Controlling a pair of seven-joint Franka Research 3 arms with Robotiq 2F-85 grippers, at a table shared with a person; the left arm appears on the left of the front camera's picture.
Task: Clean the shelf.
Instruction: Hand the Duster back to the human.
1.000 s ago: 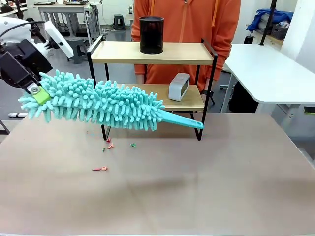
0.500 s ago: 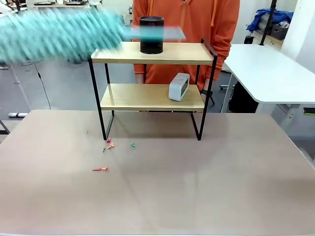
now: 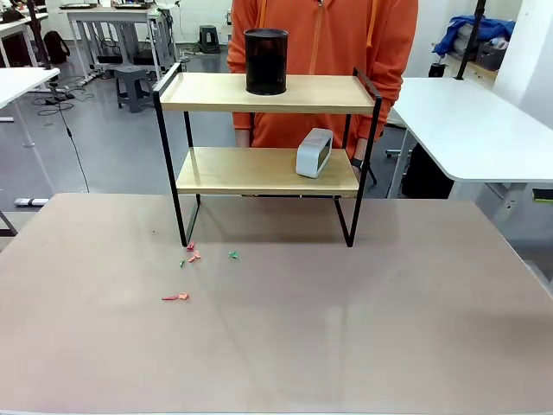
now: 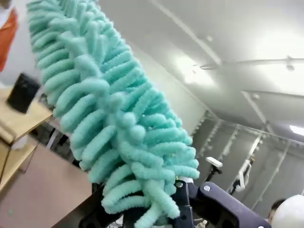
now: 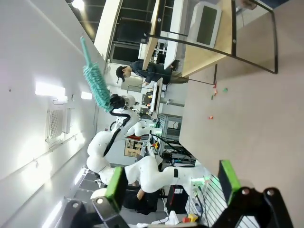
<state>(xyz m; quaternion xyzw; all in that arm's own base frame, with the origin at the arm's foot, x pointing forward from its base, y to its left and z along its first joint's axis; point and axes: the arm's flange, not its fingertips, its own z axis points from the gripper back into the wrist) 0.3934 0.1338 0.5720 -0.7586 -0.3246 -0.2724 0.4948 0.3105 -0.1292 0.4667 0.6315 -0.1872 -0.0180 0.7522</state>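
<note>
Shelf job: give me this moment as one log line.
left gripper: shut on duster, raised high | right gripper: open | shelf: cup top, clock lower | table: scraps

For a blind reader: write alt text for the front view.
A two-tier shelf stands on a beige table, with a black cup on its top board and a small white clock on the lower. A person in orange stands behind it, and small coloured scraps lie on the table in front.

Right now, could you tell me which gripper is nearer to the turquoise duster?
Left. The left gripper is clamped on the duster, holding it raised high. The right gripper is open, far off across the table.
</note>
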